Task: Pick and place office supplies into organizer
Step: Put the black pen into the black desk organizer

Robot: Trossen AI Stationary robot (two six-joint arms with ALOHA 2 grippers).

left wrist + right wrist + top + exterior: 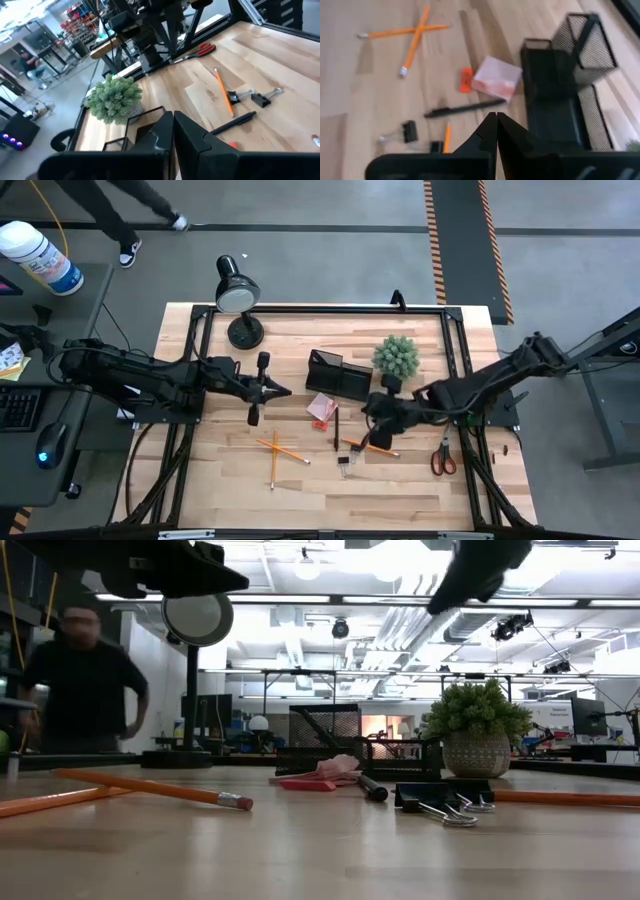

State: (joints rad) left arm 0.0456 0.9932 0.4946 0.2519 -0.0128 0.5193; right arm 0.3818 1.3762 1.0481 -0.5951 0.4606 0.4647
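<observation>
Black jaws on the right gripper (pixel 496 131) are pressed together and empty, hovering mid-frame over a pen (pixel 336 428) and pencil (pixel 368 446). Descending shut, they could knock the pen aside. The left gripper (pixel 283 391), jaws also closed, hangs left of the organizer (pixel 340 374), upper centre of the tabletop (pixel 400 500).

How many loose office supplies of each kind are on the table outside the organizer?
Pencils: 3, two crossed and one near the right hand
Pen: 1
Scissors: 1
Sticky-note pad: 1
Binder clips: 2
Small orange piece beside the pad: 1
Total: 9
</observation>
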